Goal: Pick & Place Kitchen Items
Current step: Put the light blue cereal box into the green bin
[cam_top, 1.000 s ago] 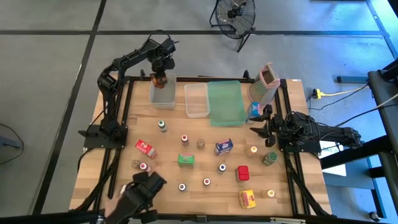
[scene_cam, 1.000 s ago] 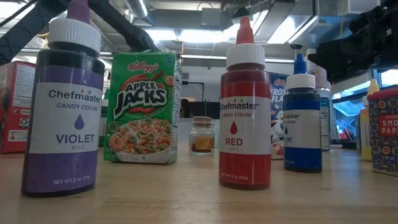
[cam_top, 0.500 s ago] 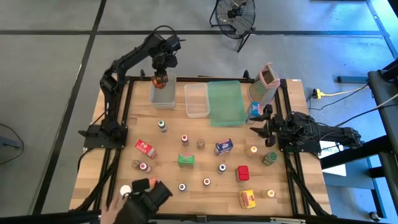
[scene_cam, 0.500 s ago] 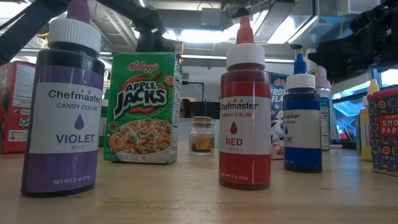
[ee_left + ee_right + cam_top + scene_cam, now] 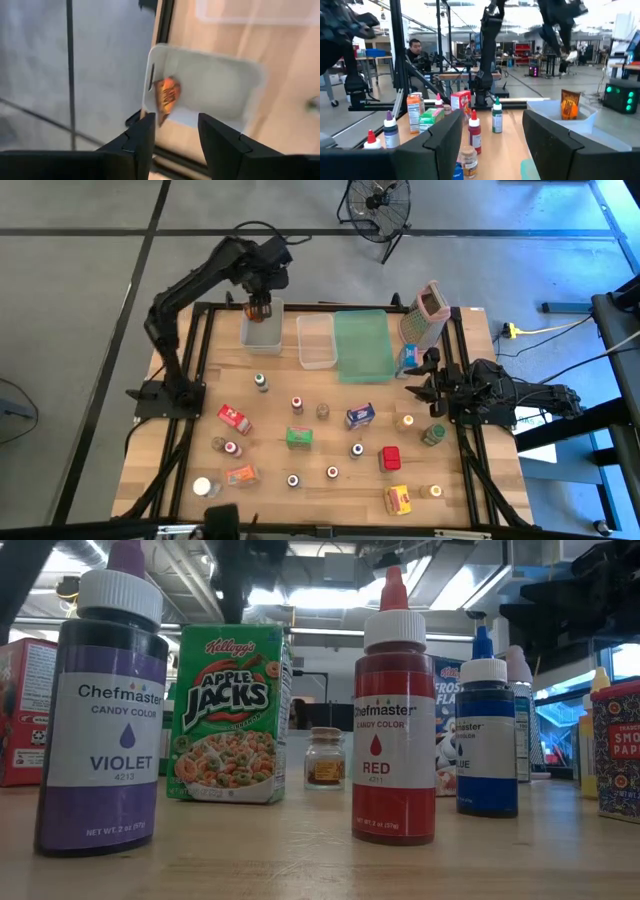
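Note:
My left gripper (image 5: 260,298) hangs open high above the far-left clear bin (image 5: 262,335), fingers pointing down, with nothing between them (image 5: 175,137). An orange packet (image 5: 166,96) stands inside that bin, leaning against its wall, also seen in the right wrist view (image 5: 569,105). My right gripper (image 5: 414,377) waits open and level at the table's right side (image 5: 492,135). Small bottles, jars and boxes stand spread over the wooden table, among them a green box (image 5: 298,436), a red box (image 5: 235,418) and a blue box (image 5: 360,415).
A second clear bin (image 5: 315,340), a green tray (image 5: 363,345) and a pink-rimmed plastic basket line the far edge. An orange packet (image 5: 240,475) and a white-capped jar (image 5: 203,486) sit near the front left. The low view shows violet (image 5: 100,710) and red (image 5: 395,710) bottles close up.
My left gripper has risen well above the far-left bin, staying open; the orange packet has stayed in the bin. At the near left edge a person's hand has left a small orange packet and a white-capped jar on the table and drawn back.

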Available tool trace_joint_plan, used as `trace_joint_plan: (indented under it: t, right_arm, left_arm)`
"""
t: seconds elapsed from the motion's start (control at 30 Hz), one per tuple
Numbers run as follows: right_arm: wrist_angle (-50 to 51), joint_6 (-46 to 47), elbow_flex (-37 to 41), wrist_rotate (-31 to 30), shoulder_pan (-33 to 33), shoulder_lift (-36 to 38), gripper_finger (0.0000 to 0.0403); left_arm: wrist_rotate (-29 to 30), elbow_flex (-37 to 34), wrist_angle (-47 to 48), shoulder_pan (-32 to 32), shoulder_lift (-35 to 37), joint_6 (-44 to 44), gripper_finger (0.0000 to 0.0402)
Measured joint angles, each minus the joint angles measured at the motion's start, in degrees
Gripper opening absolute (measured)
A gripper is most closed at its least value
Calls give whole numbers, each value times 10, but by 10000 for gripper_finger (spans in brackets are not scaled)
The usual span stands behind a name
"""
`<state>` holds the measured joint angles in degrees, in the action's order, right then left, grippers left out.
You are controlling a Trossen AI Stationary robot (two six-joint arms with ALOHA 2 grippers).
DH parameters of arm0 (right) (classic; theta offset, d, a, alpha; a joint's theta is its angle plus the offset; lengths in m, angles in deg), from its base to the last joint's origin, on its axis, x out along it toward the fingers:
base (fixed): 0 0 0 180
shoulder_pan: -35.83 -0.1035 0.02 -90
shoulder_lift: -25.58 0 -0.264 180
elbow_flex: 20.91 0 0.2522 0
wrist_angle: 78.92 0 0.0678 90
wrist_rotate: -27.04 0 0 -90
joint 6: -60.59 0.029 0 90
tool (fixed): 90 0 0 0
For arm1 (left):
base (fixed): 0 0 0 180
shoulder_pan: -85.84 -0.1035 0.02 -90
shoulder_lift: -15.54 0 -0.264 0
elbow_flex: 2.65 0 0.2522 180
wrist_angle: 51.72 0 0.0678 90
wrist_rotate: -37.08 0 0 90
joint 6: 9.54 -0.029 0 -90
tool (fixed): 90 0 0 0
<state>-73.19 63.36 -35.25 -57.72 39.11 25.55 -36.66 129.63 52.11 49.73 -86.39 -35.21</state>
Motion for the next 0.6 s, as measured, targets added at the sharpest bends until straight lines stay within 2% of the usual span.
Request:
trace_joint_plan:
  t: [0.23, 0.4, 0.5, 0.6]
  right_arm:
    - [1, 13, 0, 1, 0, 0, 211]
    - [0, 17, 0, 36, 0, 0, 219]
    - [3, 28, 0, 40, 0, 0, 245]
    - [3, 28, 0, 40, 0, 0, 290]
  left_arm:
    - [-85, 0, 0, 41, 89, 93, 144]
    - [-94, -14, -1, 69, 143, 141, 144]
    - [-96, -49, -11, 80, 176, 146, 143]
    - [-96, -104, -39, 85, 209, 154, 144]
